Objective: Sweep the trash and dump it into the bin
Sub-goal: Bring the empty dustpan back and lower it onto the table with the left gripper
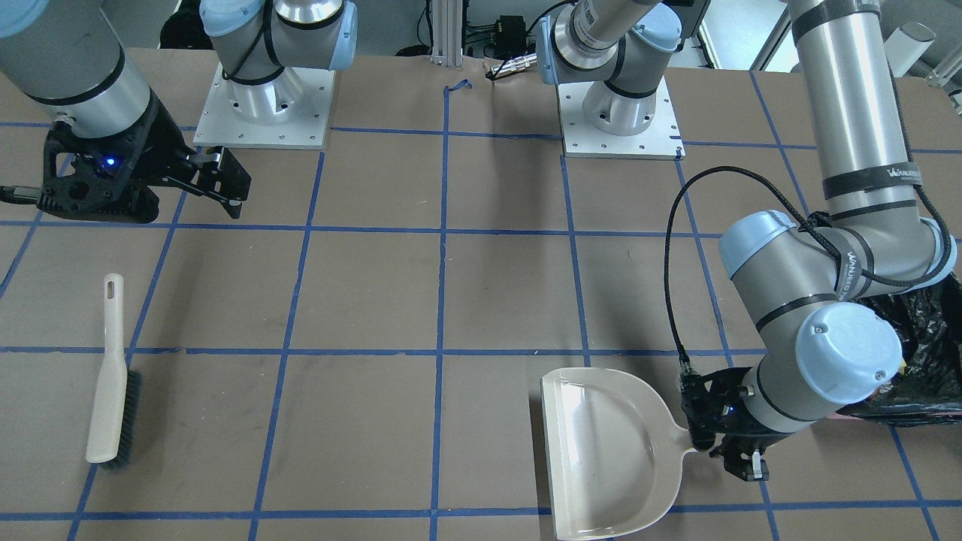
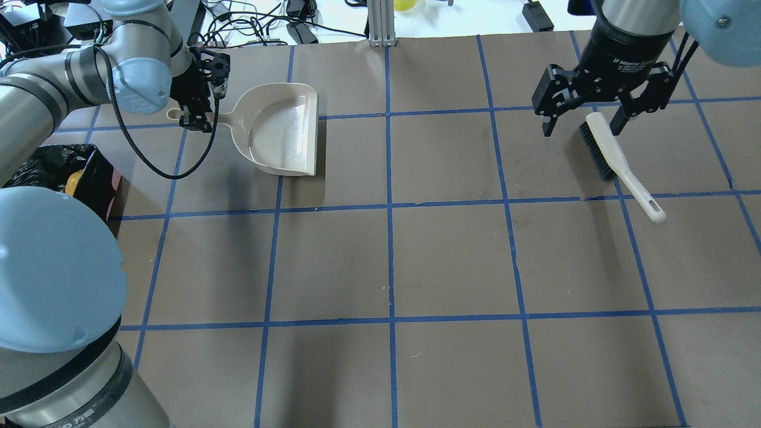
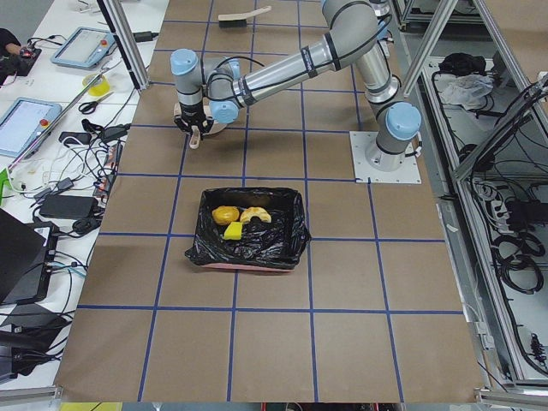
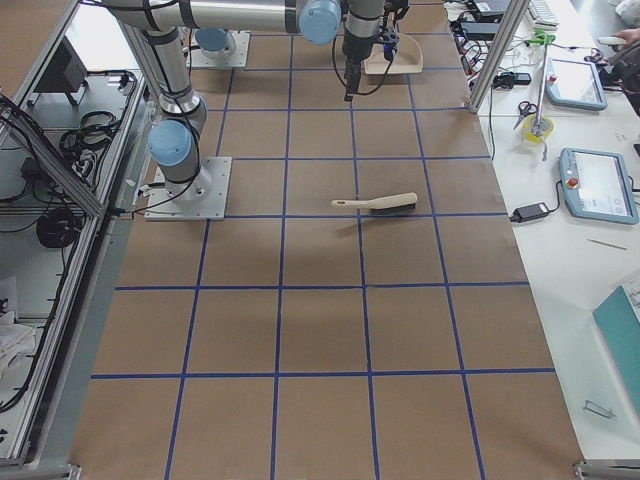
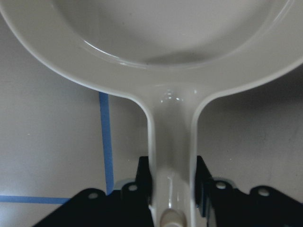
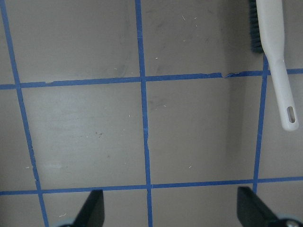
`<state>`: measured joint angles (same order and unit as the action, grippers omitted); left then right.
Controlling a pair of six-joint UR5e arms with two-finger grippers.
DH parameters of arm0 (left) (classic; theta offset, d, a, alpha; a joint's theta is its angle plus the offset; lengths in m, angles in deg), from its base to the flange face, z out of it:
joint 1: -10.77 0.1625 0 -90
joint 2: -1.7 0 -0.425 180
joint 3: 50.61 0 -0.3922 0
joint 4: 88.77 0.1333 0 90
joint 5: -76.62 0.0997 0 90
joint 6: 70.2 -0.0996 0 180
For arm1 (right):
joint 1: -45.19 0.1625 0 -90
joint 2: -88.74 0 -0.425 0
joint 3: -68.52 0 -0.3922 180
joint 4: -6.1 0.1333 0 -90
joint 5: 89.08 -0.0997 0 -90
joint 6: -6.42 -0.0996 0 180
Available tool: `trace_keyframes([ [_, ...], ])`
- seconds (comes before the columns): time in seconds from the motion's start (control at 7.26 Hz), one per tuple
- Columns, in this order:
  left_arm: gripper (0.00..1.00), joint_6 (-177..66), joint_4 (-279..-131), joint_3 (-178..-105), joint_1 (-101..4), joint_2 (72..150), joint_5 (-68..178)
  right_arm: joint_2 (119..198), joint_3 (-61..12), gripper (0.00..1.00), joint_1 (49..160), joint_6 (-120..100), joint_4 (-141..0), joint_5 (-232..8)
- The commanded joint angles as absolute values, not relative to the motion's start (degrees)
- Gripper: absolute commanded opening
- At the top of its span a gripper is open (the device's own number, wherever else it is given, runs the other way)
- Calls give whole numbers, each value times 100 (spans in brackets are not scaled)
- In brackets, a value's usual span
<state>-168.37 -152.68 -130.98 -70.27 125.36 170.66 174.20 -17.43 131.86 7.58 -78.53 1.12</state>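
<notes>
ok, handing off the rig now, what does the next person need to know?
Left tool: shut on the handle of the dustpan, which is held up above the table, empty.
Right tool: open, holding nothing, raised near the brush, which lies on the table.
The bin is on the left arm's side; the orange-brown piece, pale crescent and yellow wedge are all inside it.
Done: sweep and dump; no trash shows on the table.
Left: probably just release the dustpan and pull both arms back.
</notes>
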Motion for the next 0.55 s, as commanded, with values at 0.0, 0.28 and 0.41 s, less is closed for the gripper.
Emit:
trace_keyframes([
  [0.0, 0, -16872, -15477, -13147, -7114, 12484, 17110, 17426, -1744, 100, 13307, 756, -7854, 136],
  [0.28, 0, -16882, -15460, -13244, -7254, 12475, 17198, 17417, -1744, 100, 13387, 729, -7863, 153],
  [0.41, 0, -16882, -15390, -13305, -7333, 12422, 17224, 17417, -1744, 100, 13379, 729, -7863, 171],
])
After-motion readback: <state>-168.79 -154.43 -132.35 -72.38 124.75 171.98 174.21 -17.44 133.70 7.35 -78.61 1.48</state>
